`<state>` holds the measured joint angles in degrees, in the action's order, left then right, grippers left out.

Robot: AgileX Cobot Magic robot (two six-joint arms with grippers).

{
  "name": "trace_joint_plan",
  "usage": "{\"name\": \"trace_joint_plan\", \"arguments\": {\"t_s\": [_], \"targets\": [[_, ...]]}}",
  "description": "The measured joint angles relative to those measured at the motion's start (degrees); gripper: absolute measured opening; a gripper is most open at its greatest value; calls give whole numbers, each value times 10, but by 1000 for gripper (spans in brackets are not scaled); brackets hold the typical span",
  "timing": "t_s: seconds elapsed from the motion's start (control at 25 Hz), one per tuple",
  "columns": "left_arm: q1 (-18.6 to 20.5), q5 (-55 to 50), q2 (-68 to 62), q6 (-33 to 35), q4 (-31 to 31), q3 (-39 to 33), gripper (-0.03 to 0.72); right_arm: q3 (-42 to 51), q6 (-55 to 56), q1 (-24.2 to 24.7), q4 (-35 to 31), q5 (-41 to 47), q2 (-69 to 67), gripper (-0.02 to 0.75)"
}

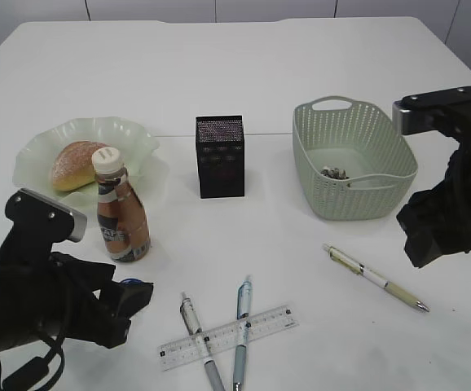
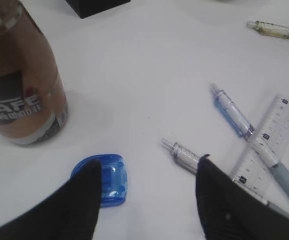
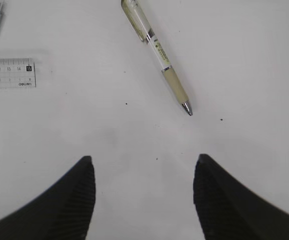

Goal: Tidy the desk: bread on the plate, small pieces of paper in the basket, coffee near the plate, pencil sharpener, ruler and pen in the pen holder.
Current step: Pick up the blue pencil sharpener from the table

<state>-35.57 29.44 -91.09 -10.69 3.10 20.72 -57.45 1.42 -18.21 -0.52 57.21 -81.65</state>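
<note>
The bread [image 1: 73, 164] is already lying on the plate [image 1: 138, 140] toward the tabletop's left edge, the coffee [image 1: 121, 208] is standing just beside that plate, and paper scraps [image 1: 334, 173] are sitting in the basket [image 1: 351, 199], so those parts look finished. The pen holder [image 1: 220, 155] at the middle appears to be waiting empty. Still lying along the front edge are the ruler [image 1: 227, 336] across two pens [image 1: 242, 326], a third pen [image 1: 375, 278], and the pencil sharpener [image 2: 104, 180]. The left pincer [image 2: 147, 192] is hanging spread, just above the sharpener; the right pincer [image 3: 142, 192] is hovering spread over bare tabletop [image 1: 219, 65].
</note>
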Motion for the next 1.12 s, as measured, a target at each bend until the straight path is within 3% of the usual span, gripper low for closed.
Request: {"name": "trace_joint_plan", "arguments": {"t_s": [0.16,0.28,0.64,1.12], "targets": [[0,12,-36,1,-2,0,559,0,0,0,0,0,0,458],[0,25,-60,3,-5,0,591,0,0,0,0,-7,0,458],[0,74,-107,47,-62,1,599,0,0,0,0,-13,0,458],[0,156,-150,51,-67,1,592,0,0,0,0,-13,0,457]]}}
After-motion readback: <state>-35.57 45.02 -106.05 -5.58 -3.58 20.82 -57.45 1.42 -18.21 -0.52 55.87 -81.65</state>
